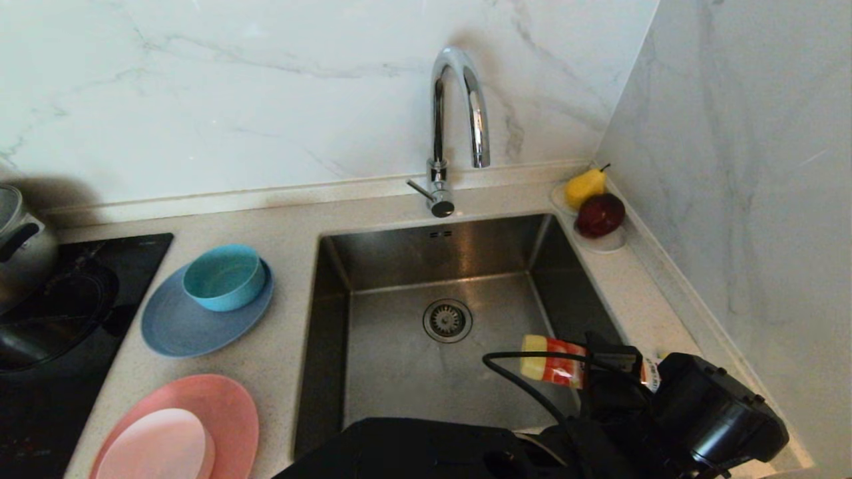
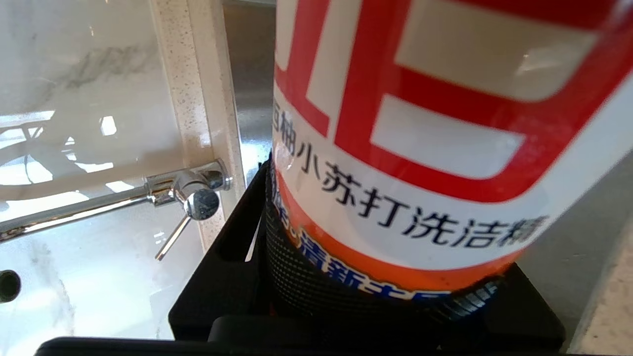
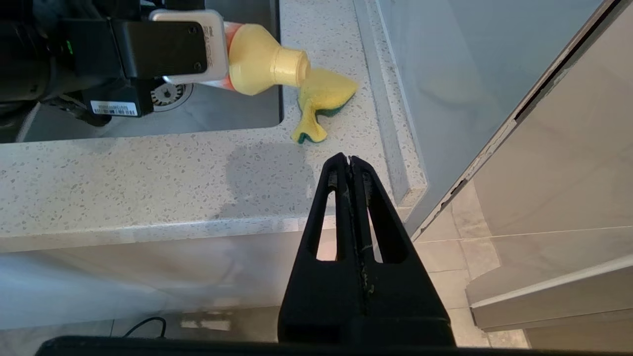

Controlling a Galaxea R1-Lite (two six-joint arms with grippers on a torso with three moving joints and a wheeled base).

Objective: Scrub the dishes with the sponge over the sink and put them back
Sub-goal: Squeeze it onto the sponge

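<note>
My left gripper (image 1: 602,369) is shut on a red-and-white dish soap bottle (image 1: 552,362) that it holds nearly level at the sink's right edge. The label (image 2: 420,148) fills the left wrist view. In the right wrist view the bottle's yellow neck (image 3: 257,59) points at the bent yellow sponge (image 3: 324,99) lying on the counter right of the sink (image 1: 393,359). The teal bowl (image 1: 223,276) sits on the grey-blue plate (image 1: 173,326), and the small pale pink dish (image 1: 156,446) on the salmon plate (image 1: 226,406), all left of the sink. My right gripper (image 3: 350,159) is shut and empty, out past the counter's front edge.
A chrome tap (image 1: 456,100) stands behind the sink. A white dish (image 1: 602,245) with a pear and an apple sits in the back right corner. A steel pot (image 1: 20,246) rests on the black cooktop (image 1: 46,372) at far left. A marble wall closes the right side.
</note>
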